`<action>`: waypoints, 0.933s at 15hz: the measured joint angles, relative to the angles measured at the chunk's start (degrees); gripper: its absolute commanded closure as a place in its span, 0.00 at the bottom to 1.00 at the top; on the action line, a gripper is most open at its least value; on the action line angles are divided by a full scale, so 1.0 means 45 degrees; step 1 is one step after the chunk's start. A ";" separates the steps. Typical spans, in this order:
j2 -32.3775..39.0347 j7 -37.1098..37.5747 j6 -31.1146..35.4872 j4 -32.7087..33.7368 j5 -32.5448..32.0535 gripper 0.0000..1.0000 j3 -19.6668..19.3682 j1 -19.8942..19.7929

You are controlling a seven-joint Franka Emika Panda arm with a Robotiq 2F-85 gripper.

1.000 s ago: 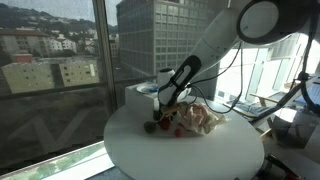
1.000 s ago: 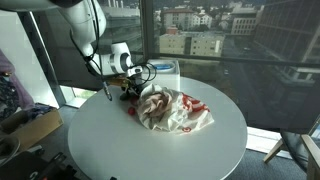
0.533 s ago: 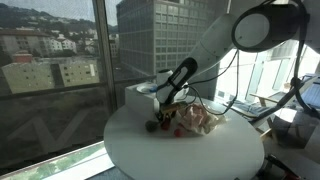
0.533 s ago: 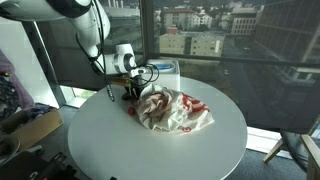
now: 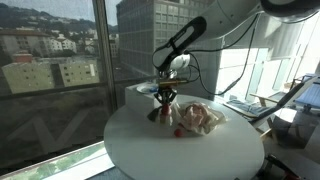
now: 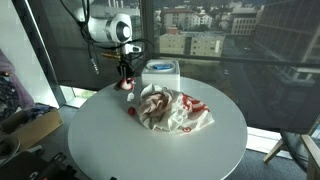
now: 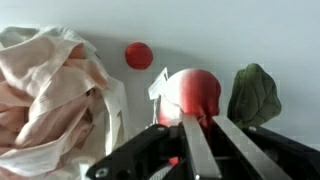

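Observation:
My gripper [image 7: 200,128] is shut on a red round toy [image 7: 192,92] that has a white tag and a dark green leaf [image 7: 253,95] at its side. In both exterior views the gripper [image 5: 163,96] [image 6: 124,72] hangs above the round white table [image 6: 110,150], with the toy [image 5: 158,113] [image 6: 127,85] dangling below it, clear of the tabletop. A small red ball [image 7: 138,55] [image 6: 130,111] lies on the table under it. Beside the ball lies a crumpled cream cloth with red marks [image 7: 50,90] [image 6: 172,110] [image 5: 198,118].
A white box [image 6: 162,72] [image 5: 140,97] stands at the table's edge by the window, close behind the gripper. Large window panes [image 5: 60,70] run along that side. Cables and desk clutter [image 5: 260,100] lie beyond the table.
The jaws closed on the red toy beside the cloth. The arm then rose and carried it up off the table.

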 measured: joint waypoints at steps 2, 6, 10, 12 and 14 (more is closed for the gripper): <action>-0.1190 0.0333 -0.0174 -0.0543 0.0065 0.95 -0.0122 -0.0227; -0.3343 0.1213 -0.0281 -0.1923 0.0077 0.95 -0.0752 -0.1066; -0.4080 0.1721 -0.0238 -0.2935 0.0074 0.95 -0.1239 -0.1977; -0.3777 0.1790 0.0095 -0.3280 0.0070 0.95 -0.1247 -0.2199; -0.3178 0.1897 0.0550 -0.3434 0.0070 0.95 -0.1207 -0.2204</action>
